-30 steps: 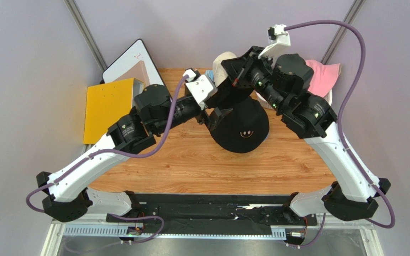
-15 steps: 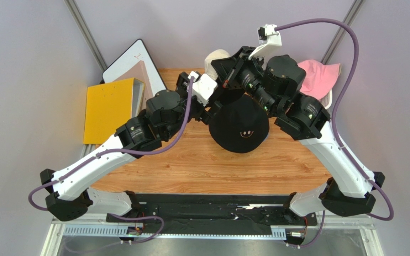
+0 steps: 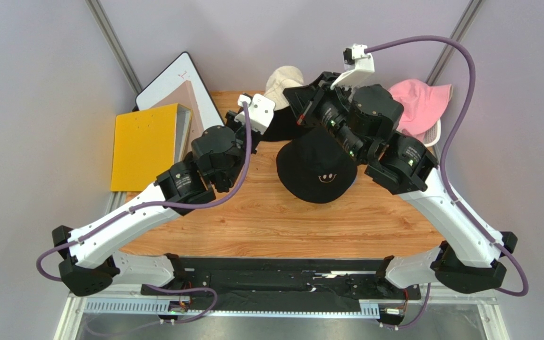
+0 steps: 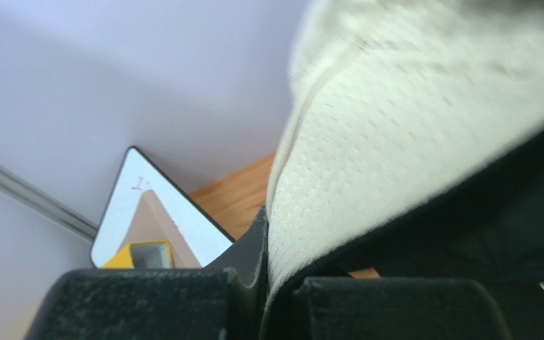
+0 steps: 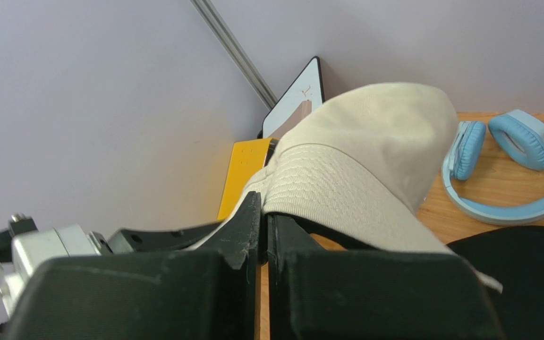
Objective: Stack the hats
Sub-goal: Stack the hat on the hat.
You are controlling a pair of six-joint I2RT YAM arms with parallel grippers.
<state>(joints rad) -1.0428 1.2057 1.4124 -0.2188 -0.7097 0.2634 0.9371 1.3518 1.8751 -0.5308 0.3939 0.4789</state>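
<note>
Brim of the beige hat (image 5: 367,134) sits pinched in our left tool (image 4: 266,283) and right tool (image 5: 264,237); next, we judge, comes lowering it beside the black hat (image 3: 317,166).

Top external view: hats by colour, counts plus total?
black hat: 1
beige hat: 1
pink hat: 1
Total: 3

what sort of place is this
Probably a robot lab test cell: a left arm and right arm bolted to a wooden table, plain walls around it, and props like a black hat and blue headphones.
</note>
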